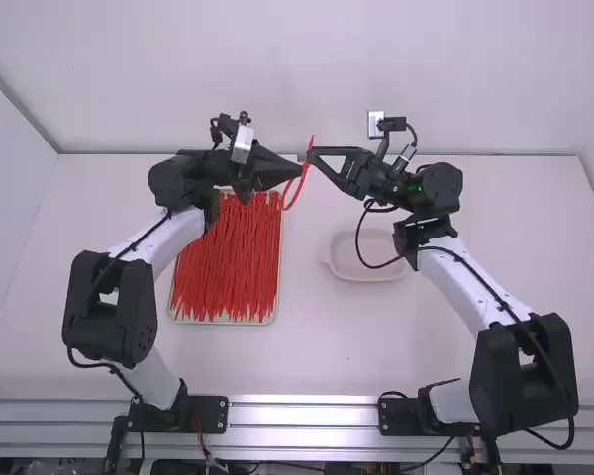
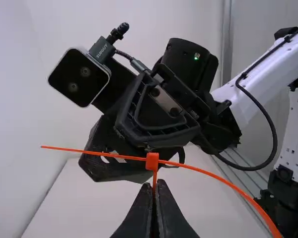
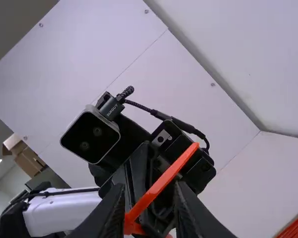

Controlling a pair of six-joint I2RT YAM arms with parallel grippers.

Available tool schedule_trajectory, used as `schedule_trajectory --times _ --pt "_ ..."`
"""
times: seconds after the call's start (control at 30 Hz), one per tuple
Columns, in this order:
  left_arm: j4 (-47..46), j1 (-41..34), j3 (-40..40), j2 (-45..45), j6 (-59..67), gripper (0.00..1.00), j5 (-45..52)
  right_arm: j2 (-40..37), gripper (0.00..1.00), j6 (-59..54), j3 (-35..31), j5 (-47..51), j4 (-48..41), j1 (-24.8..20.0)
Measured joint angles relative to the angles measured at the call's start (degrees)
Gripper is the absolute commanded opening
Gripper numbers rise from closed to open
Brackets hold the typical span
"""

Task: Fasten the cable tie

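My left claw (image 2: 154, 184) is squeezed completely shut. It has the red cable tie (image 2: 152, 161) pinched by the bit of strap right under the head (only a thin red line shows between the two tips). The head sits just off the tip of that claw, standing up from it. As far as I can see, a stretch of strap passes through the head crosswise. On one side it sticks out as a straight free tail, and on the other it sweeps away in a long curve down past the claw.

My right claw (image 3: 150, 188) is nose to nose with the left one, tips close together. The tail of the tie runs slantwise through it, with the free end poking out beyond. Whether it's really clamped on the strap, I honestly can't tell.

Both claws are up in the air, off the table (image 1: 535, 228). Farther off, below my left claw and back toward that arm's base, there's a tray (image 1: 223, 322). It's packed with spare red ties (image 1: 228, 257), all lying lengthwise side by side. Below my right claw, back toward that arm's base, sits a shallow white dish (image 1: 376, 269), near the tray but not touching it.
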Motion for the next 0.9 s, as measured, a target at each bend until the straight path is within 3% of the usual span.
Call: schedule_trajectory --times 0.13,0.2,0.9 --pt "0.0 -0.2 0.0 0.0 0.0 0.02 0.2 0.0 0.13 0.0 0.0 0.5 0.7 0.7" --pt "0.0 -0.5 0.0 0.0 0.2 0.02 0.3 0.0 0.00 -0.2 0.0 0.6 2.2 0.7" --pt "-8.4 -1.7 0.4 -0.2 2.7 0.02 -1.3 0.0 0.00 0.5 0.0 -1.6 6.2 -2.1"
